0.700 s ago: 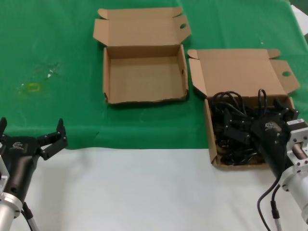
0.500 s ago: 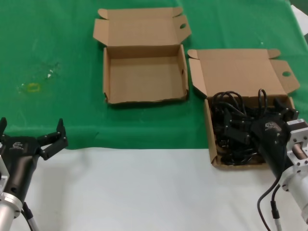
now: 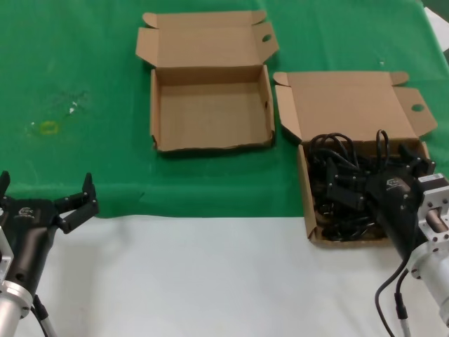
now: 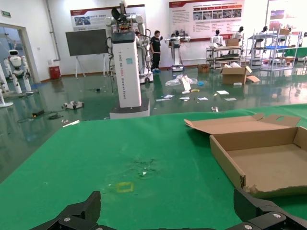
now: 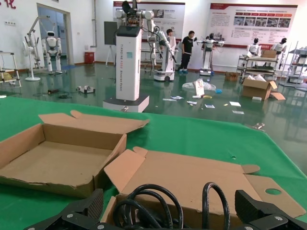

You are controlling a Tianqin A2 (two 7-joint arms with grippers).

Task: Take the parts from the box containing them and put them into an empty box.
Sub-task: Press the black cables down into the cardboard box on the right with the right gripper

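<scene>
The box holding the parts (image 3: 306, 193) lies open at the right, its lid (image 3: 344, 102) folded back, full of black cabled parts (image 3: 335, 188). My right gripper (image 3: 379, 172) is open, low over those parts, with nothing between its fingers; the right wrist view shows cable loops (image 5: 153, 201) between the open gripper (image 5: 170, 211) fingers. The empty box (image 3: 210, 146) with the wavy front wall lies open at the back middle, and shows in the left wrist view (image 4: 225, 160) and the right wrist view (image 5: 57, 179). My left gripper (image 3: 45, 184) is open and empty at the near left.
A green cloth (image 3: 84, 63) covers the far part of the table and bare white tabletop (image 3: 210, 274) lies in front. A small yellow mark (image 3: 48, 127) and some clear scraps lie on the cloth at the left.
</scene>
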